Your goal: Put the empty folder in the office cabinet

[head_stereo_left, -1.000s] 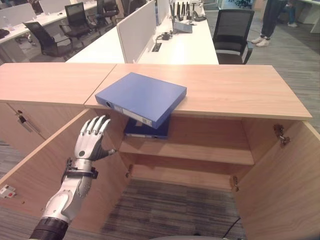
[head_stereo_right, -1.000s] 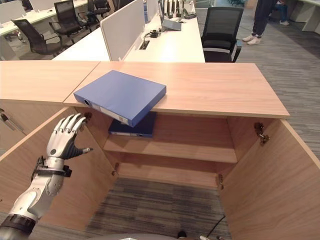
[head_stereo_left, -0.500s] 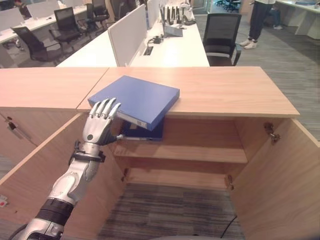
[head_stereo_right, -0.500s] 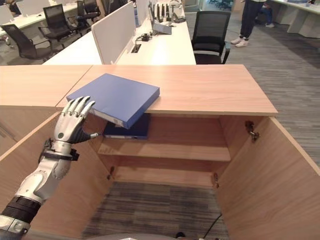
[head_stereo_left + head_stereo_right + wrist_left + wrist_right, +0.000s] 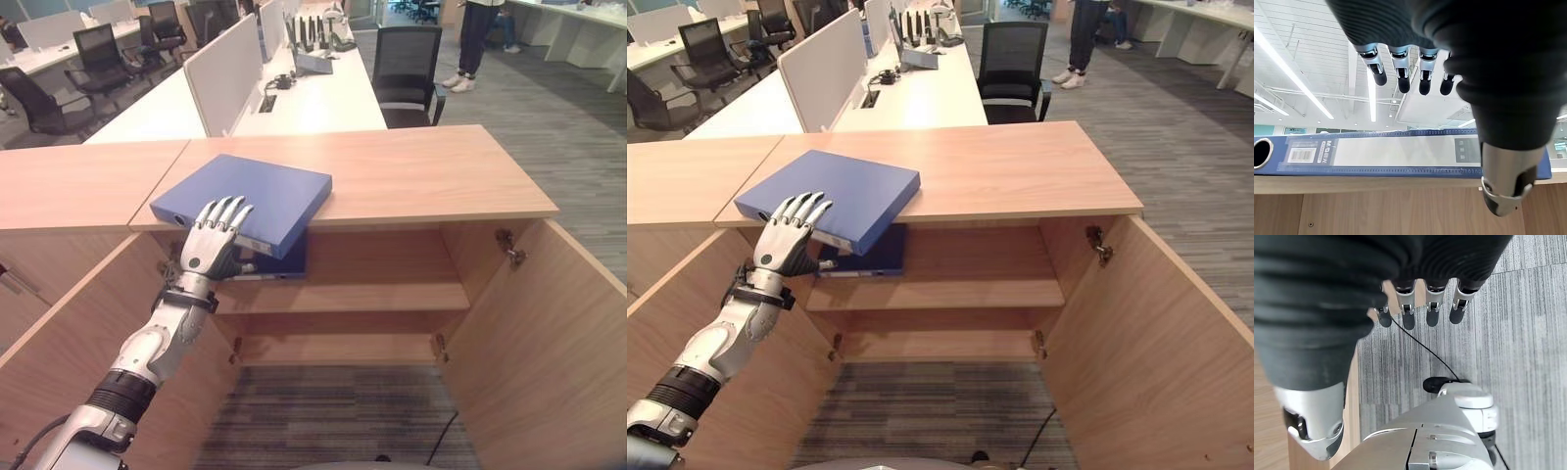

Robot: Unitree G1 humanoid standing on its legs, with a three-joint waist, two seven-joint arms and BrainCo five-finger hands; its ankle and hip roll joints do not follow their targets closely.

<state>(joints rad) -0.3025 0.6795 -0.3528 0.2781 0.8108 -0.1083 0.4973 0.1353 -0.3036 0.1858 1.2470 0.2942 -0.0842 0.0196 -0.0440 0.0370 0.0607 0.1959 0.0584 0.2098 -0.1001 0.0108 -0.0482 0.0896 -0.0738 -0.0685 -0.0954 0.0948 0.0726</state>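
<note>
The blue folder [image 5: 245,199] lay on the counter [image 5: 421,171], overhanging its front edge. The left hand [image 5: 213,238], fingers spread, reached its spine; a careless pull could tip it off.

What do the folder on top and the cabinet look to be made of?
Folder: likely plastic-covered board, matte blue, with a clear label sleeve along its spine. Cabinet: looks like wood-grain laminate board, smooth and light brown, with metal hinges.

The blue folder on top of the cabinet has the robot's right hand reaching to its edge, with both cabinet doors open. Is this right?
Not quite: the left hand reaches the blue folder, as the left eye view shows. The folder does lie on top of the cabinet and both doors are open.
</note>
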